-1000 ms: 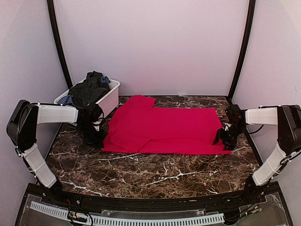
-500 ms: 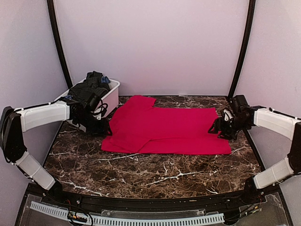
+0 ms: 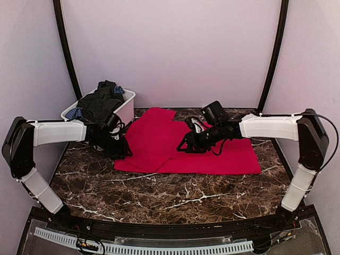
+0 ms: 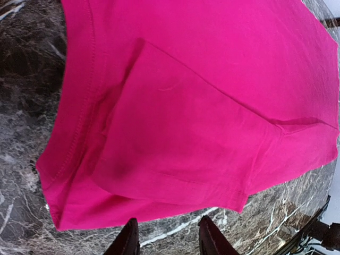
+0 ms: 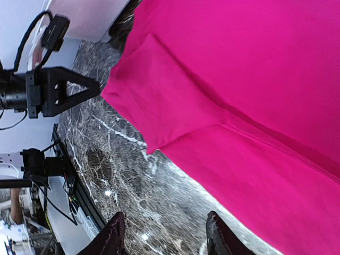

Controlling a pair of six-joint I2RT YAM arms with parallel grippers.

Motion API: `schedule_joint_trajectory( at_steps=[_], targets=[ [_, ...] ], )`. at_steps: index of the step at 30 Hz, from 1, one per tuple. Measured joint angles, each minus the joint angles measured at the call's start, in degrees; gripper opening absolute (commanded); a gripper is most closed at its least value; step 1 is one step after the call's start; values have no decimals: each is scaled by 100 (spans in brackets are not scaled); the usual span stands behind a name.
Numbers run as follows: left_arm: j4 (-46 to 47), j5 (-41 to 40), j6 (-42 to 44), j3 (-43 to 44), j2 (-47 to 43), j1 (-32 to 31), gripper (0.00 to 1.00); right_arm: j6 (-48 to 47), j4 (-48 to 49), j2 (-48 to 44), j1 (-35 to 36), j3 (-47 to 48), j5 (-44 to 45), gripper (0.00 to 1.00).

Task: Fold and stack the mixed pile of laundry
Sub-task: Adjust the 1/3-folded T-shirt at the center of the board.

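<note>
At far left, the dark shirt [image 3: 98, 106] and blue checked garment [image 3: 76, 112] lie heaped unfolded in the white bin [image 3: 127, 109], so most of the job is left. The left gripper [image 4: 166, 234], jaws parted and empty, hangs at the left edge of the red cloth [image 3: 154, 138], where a sleeve seems folded in. The right gripper [image 5: 162, 234], likewise parted on nothing, hovers over its middle.

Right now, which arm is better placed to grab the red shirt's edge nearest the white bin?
Left. The left pincer sits open just beside that edge of the red shirt; the right pincer is over its middle.
</note>
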Motion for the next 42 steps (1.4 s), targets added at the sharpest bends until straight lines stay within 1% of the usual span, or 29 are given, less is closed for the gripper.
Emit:
schedule_joint_trajectory(
  at_steps=[5, 9, 15, 24, 27, 30, 31, 33, 35, 37, 39, 42],
  targets=[
    [17, -96, -55, -13, 44, 299, 37, 162, 181, 1217, 874, 1248, 94, 44],
    [20, -120, -50, -13, 61, 439, 37, 273, 190, 1934, 1279, 1797, 105, 42],
    [39, -90, -50, -13, 151, 459, 38, 426, 0, 2422, 1471, 2087, 240, 42],
    [146, -42, -50, -13, 350, 476, 38, 640, -79, 2669, 1488, 2181, 435, 41],
    [151, -26, -50, -13, 391, 481, 38, 662, -114, 2780, 1488, 2238, 494, 39],
    [162, -26, -48, -13, 420, 481, 37, 688, -177, 2922, 1488, 2334, 564, 32],
    [164, -26, -48, -13, 422, 481, 37, 706, -199, 2946, 1486, 2352, 566, 27],
    [168, -26, -48, -13, 431, 481, 37, 745, -221, 2951, 1486, 2363, 601, 20],
    [184, -26, -46, -13, 455, 481, 36, 787, -243, 2951, 1484, 2361, 645, 10],
    [186, -28, -37, -11, 490, 481, 36, 820, -240, 2951, 1473, 2361, 667, 3],
    [186, -28, -24, -11, 546, 481, 35, 855, -232, 2951, 1462, 2358, 688, 0],
    [186, -26, -11, 22, 647, 481, 31, 896, -229, 2951, 1458, 2347, 693, 0]
  ],
)
